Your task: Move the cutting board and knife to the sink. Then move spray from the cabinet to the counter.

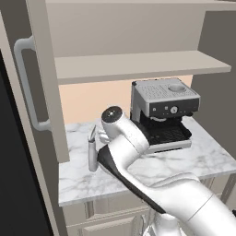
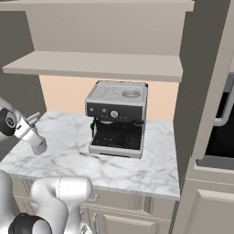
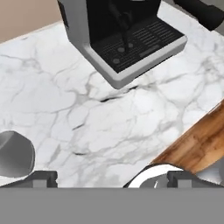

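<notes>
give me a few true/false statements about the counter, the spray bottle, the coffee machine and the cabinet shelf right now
1. The spray stands upright on the counter. True.
2. The spray sits on the cabinet shelf. False: the visible shelf is bare and the bottle is on the marble below it.
3. An espresso machine stands on the counter under the shelf. True.
4. The gripper is clamped on the spray. False: its fingertips stand wide apart over bare marble, with nothing between them.
5. The cabinet door is closed. False: it is swung open, exposing the shelf.
</notes>
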{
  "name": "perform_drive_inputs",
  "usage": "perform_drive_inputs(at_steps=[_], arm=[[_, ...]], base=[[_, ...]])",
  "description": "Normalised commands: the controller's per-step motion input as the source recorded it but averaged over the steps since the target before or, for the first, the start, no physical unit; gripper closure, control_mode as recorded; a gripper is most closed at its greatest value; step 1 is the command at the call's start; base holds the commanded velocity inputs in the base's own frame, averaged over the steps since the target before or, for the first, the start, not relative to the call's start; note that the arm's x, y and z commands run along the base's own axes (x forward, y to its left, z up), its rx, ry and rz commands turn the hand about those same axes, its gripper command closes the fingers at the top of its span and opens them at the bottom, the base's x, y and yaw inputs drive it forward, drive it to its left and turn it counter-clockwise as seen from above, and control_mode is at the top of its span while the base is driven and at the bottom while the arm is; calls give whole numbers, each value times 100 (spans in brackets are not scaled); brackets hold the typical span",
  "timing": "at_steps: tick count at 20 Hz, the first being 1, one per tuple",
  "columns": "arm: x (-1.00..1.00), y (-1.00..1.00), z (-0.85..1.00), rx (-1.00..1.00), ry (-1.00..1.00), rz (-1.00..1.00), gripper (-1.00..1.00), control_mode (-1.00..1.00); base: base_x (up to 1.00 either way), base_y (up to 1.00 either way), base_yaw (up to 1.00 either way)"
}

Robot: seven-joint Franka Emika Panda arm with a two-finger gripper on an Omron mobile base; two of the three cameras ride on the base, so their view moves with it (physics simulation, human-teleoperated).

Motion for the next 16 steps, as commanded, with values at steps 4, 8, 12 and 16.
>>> perform_drive_inputs(at_steps=[4, 8, 12, 16], arm=[[-22, -54, 31, -7, 14, 0, -100, -100], [-17, -59, 25, -8, 8, 0, -100, -100], [-22, -65, 14, -4, 2, 17, -100, -100], [-45, -50, 4, 0, -3, 43, -100, -100]], base=[[0, 0, 0], [0, 0, 0], [0, 0, 0], [0, 0, 0]])
